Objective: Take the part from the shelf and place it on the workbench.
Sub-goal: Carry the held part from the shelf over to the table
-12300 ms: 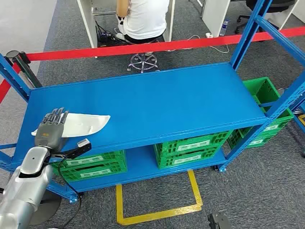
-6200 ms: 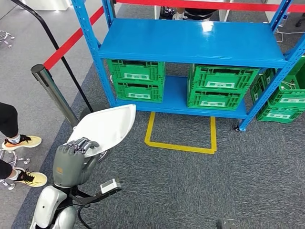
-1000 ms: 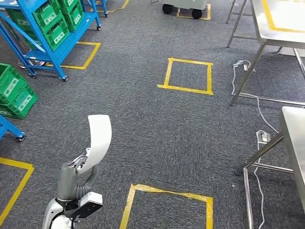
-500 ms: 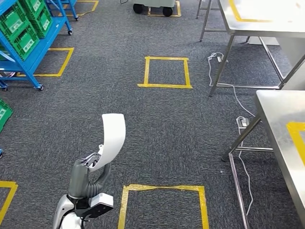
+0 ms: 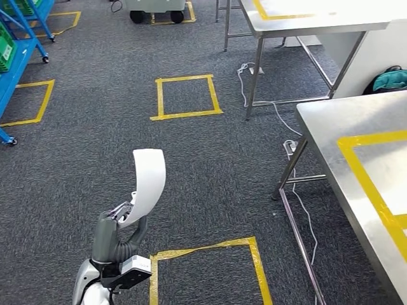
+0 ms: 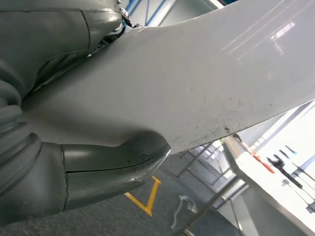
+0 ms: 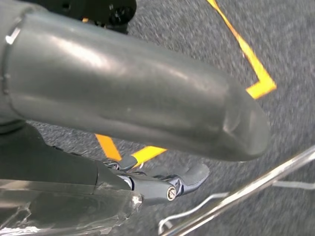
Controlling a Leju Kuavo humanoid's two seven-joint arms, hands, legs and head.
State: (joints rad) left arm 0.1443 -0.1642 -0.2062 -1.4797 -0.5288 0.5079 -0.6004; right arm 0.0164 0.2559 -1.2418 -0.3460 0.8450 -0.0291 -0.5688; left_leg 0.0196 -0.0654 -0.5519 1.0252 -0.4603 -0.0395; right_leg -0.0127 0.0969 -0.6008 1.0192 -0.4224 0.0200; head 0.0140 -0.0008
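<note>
The part (image 5: 147,178) is a white curved shell, standing upright over the carpet at the lower left in the head view. My left hand (image 5: 112,232) grips it at its lower end. In the left wrist view the part (image 6: 208,73) spans the picture, pinched between the thumb (image 6: 111,162) and the fingers above it. The steel workbench (image 5: 331,124), marked with yellow tape, lies to the right, apart from the part. My right hand (image 7: 130,83) hangs over the carpet with its fingers (image 7: 178,182) stretched out and nothing in it.
Yellow tape squares (image 5: 184,95) (image 5: 206,270) mark the grey carpet. A second steel table (image 5: 307,19) stands at the back, with cables (image 5: 269,105) on the floor beneath it. The blue shelf (image 5: 14,57) is at the far left. A teal bag (image 5: 391,79) lies behind the workbench.
The camera has turned: the shelf has slid off to the left and the workbench takes up more of the right side. My left hand keeps holding the part upright.
</note>
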